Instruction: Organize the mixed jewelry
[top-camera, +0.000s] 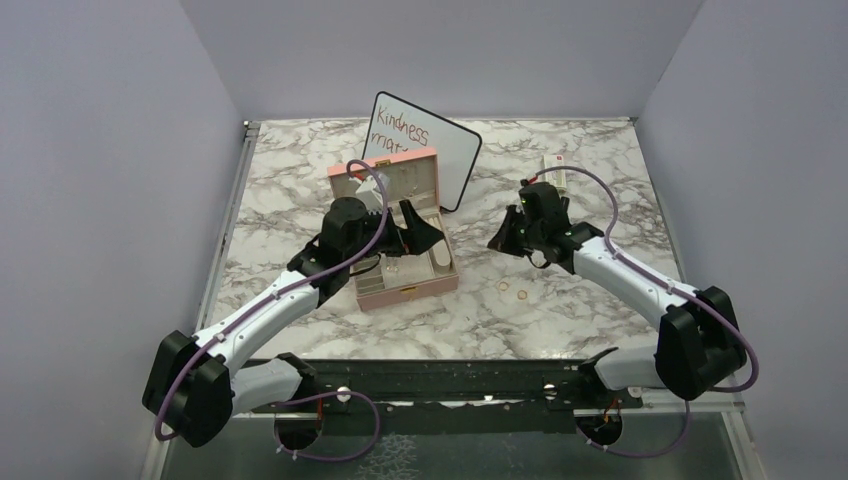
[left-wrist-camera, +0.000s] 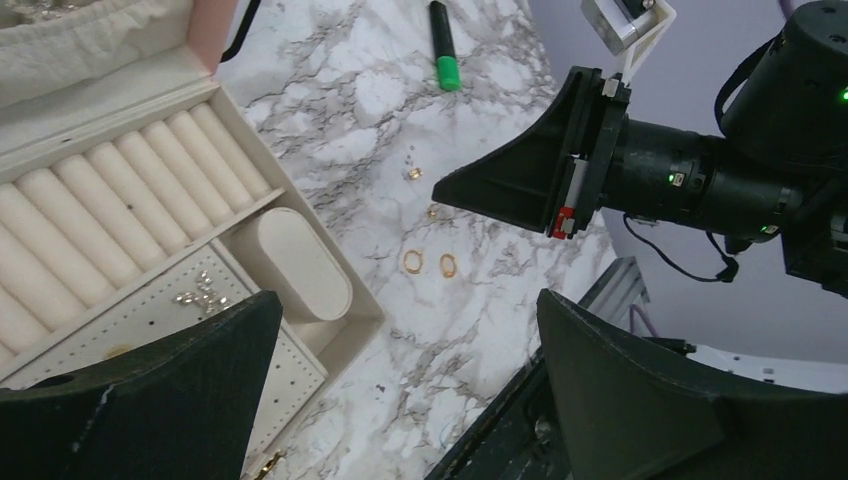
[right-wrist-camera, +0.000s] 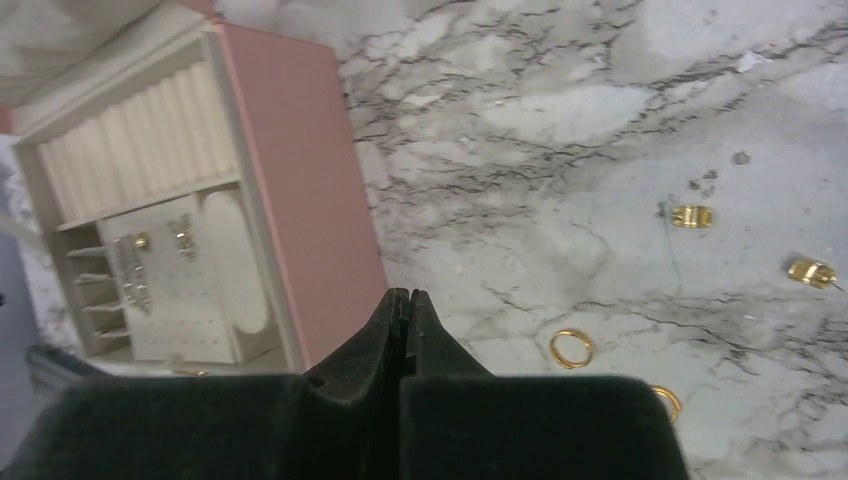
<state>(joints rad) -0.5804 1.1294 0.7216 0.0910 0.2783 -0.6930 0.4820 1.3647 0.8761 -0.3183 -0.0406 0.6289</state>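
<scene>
Two gold rings (top-camera: 503, 286) (top-camera: 521, 294) lie on the marble just right of the open pink jewelry box (top-camera: 410, 292). In the left wrist view they lie side by side (left-wrist-camera: 413, 261) (left-wrist-camera: 448, 265), with two tiny gold bits (left-wrist-camera: 414, 173) (left-wrist-camera: 433, 212) beyond them. The right wrist view shows the rings (right-wrist-camera: 571, 347) (right-wrist-camera: 665, 400) and two gold bits (right-wrist-camera: 692, 215) (right-wrist-camera: 810, 271). Small earrings sit on the box's perforated pad (left-wrist-camera: 200, 290). My left gripper (top-camera: 415, 235) is open and empty over the box's right edge. My right gripper (top-camera: 503, 238) is shut and empty above the table, right of the box.
A small whiteboard (top-camera: 440, 150) with writing leans behind the box. A pen-like item with a green end (left-wrist-camera: 445, 50) lies on the marble further back. A small whitish item (top-camera: 558, 170) lies at the back right. The box (right-wrist-camera: 300, 200) holds ring rolls and a cream oval insert (left-wrist-camera: 290, 260).
</scene>
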